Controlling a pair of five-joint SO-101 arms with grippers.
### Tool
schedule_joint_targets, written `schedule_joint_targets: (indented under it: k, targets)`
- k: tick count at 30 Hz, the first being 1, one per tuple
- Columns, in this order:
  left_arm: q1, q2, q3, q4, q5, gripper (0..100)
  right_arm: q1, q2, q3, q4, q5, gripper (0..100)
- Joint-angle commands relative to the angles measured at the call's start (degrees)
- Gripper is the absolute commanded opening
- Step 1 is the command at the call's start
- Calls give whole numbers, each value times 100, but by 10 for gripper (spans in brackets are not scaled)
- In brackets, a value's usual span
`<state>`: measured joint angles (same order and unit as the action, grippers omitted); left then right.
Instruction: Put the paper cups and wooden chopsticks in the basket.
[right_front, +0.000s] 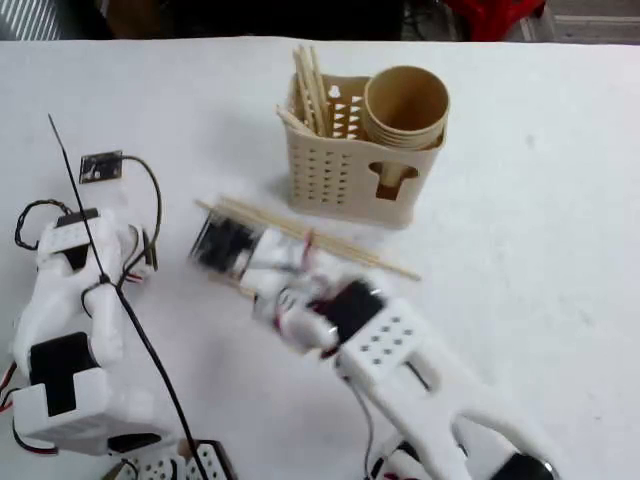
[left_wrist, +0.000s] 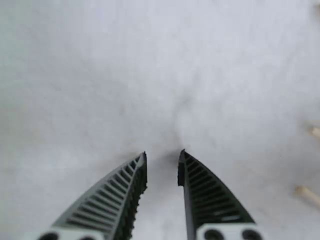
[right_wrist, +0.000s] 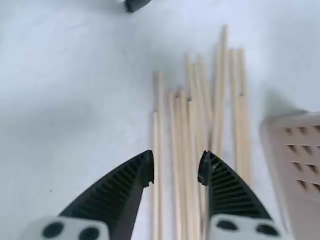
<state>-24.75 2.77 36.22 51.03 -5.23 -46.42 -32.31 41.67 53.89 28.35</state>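
A loose bundle of wooden chopsticks (right_front: 330, 243) lies flat on the white table in front of the beige basket (right_front: 345, 180). The basket holds stacked paper cups (right_front: 406, 103) and several upright chopsticks (right_front: 312, 90). My right gripper (right_front: 222, 248) reaches in from the lower right over the bundle's left end. In the right wrist view my right gripper (right_wrist: 176, 162) is open and straddles several chopsticks (right_wrist: 192, 130), with the basket (right_wrist: 295, 170) beside them. My left gripper (left_wrist: 162, 157) is open just above bare table, with nothing between its fingers. Two chopstick ends (left_wrist: 312, 132) lie off to its side.
The left arm (right_front: 70, 300) sits folded at the table's left, with a black cable (right_front: 110, 290) and a small board (right_front: 100, 166) near it. A dark part (right_wrist: 135, 5) shows beyond the bundle. The table's right half is open white surface (right_front: 540, 220).
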Motion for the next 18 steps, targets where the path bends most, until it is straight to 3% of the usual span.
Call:
schedule_joint_targets:
  k: [1, 5, 13, 18]
  targets:
    - [75, -22, -18, -79, 18, 124, -233, 804, 835, -1138, 352, 158]
    - [75, -22, -9, -79, 18, 124, -145, 1710, 862, -1455, 738, 158]
    - [75, -22, -9, -79, 18, 124, -22, 2756, 457, -1692, 765, 154]
    - [75, -22, -9, -79, 18, 124, 127, 2782, 422, -1692, 765, 66]
